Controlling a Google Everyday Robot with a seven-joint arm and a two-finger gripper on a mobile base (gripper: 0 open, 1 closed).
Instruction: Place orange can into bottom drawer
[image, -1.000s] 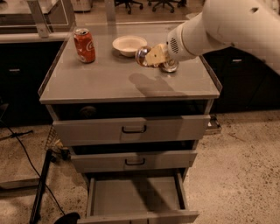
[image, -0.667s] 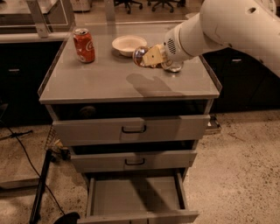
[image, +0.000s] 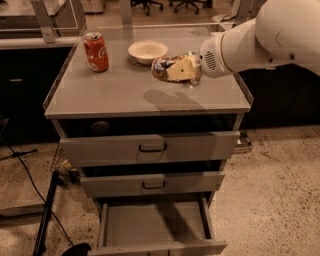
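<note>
My gripper (image: 181, 69) is at the end of the white arm over the right part of the cabinet top. It is shut on the orange can (image: 166, 68), which lies on its side in the air above the top, its silver end pointing left. The can's shadow falls on the top below it. The bottom drawer (image: 156, 226) is pulled open at the foot of the cabinet and shows a bare grey floor. It lies well below and in front of the can.
A red cola can (image: 96, 51) stands at the back left of the cabinet top (image: 105, 95). A white bowl (image: 147, 51) sits at the back middle. The two upper drawers (image: 150, 148) stand slightly ajar. A black stand leg (image: 45, 220) and cables lie on the floor at left.
The arm has carried the orange can a little left and forward, higher above the cabinet top. The red can, bowl and drawers have not moved.
</note>
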